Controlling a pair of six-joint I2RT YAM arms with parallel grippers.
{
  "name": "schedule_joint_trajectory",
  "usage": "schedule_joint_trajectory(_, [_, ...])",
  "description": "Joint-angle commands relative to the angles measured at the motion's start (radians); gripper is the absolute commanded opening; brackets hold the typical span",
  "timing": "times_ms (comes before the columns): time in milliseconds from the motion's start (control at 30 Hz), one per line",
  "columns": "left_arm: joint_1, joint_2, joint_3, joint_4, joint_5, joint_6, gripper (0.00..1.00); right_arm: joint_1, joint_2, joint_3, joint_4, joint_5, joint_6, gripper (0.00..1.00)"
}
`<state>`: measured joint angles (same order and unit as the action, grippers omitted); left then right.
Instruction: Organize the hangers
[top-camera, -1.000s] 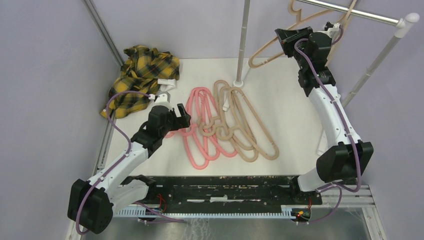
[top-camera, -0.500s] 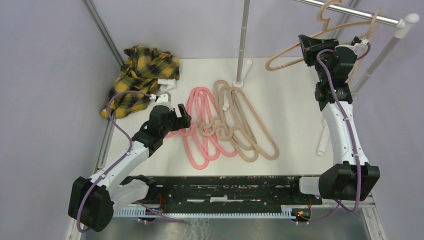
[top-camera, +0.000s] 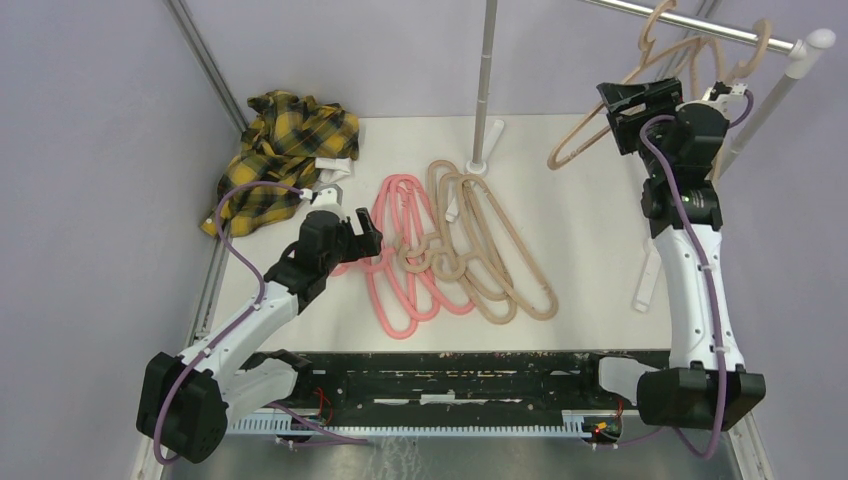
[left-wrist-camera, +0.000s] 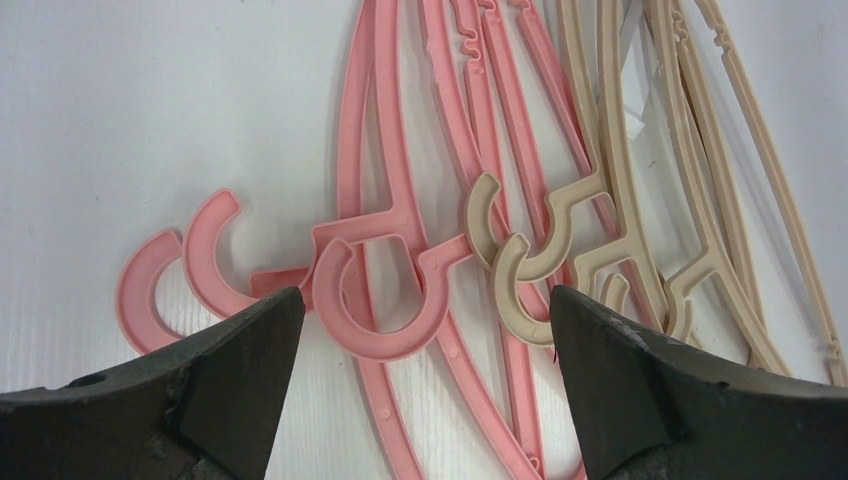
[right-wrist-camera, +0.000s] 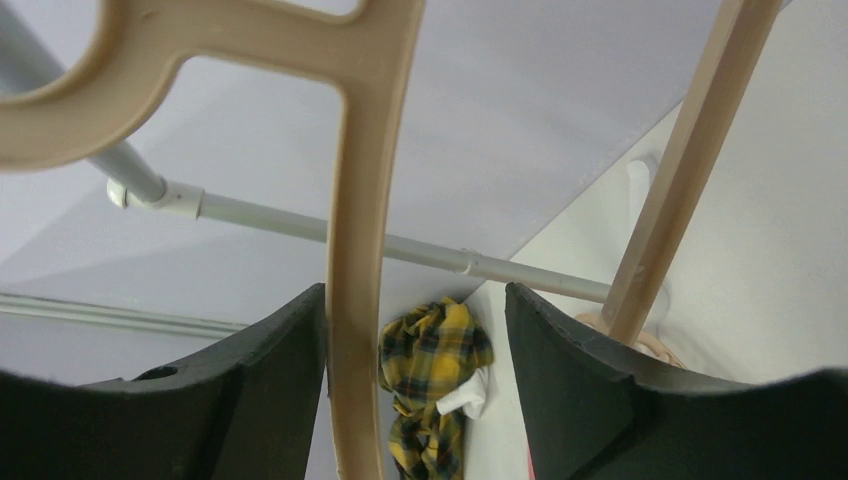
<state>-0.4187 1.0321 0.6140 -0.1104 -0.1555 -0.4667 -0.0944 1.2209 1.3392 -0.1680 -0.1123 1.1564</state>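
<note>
Your L pincer (left-wrist-camera: 425, 310) is wide open and empty, low over the table (top-camera: 580, 230) at the left edge of the hangers (top-camera: 455, 255). In the wrist view, pink hooks (left-wrist-camera: 375, 300) sit btwn its fingers, w/ beige hooks (left-wrist-camera: 520, 260) overlapping them just to the right. The fingers touch nothing.

The pile lies flat mid-table, pink ones on the left, beige on the right, tangled at the hooks. The post (top-camera: 485, 90) stands just beyond it. The plaid shirt (top-camera: 285, 150) is bunched at the far-left corner, apart from the pile.

Your R pincer (right-wrist-camera: 415, 300) is raised at far right, by the rail (top-camera: 700, 22). At least two beige hangers are up there. One's bar runs btwn the fingers, touching one, w/ a clear gap to the other, so the jaws are mostly open, not clamped. Its hook is at the rail; can't tell if it's on it. A second beige bar (right-wrist-camera: 690, 170) slants to the right; can't tell if it's the same hanger.
</note>
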Motion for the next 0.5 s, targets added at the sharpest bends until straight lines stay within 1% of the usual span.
schedule_joint_trajectory(0, [-0.001, 0.000, -0.003, 0.042, 0.000, -0.021, 0.99, -0.005, -0.117, 0.088, -0.118, 0.025, -0.167, 0.76])
schedule_joint_trajectory(133, [0.000, 0.006, -0.003, 0.045, 0.009, -0.023, 0.99, -0.005, -0.189, 0.127, -0.232, 0.113, -0.327, 0.82])
schedule_joint_trajectory(300, [-0.001, 0.021, -0.002, 0.049, 0.012, -0.024, 0.99, -0.005, -0.257, 0.142, -0.274, 0.208, -0.501, 0.82])
schedule_joint_trajectory(400, [-0.001, 0.028, 0.001, 0.050, 0.016, -0.026, 0.99, -0.005, -0.262, 0.163, -0.264, 0.182, -0.586, 0.82])
schedule_joint_trajectory(467, [-0.001, 0.031, 0.000, 0.051, 0.014, -0.026, 0.99, -0.004, -0.247, 0.189, -0.257, 0.112, -0.648, 0.80])
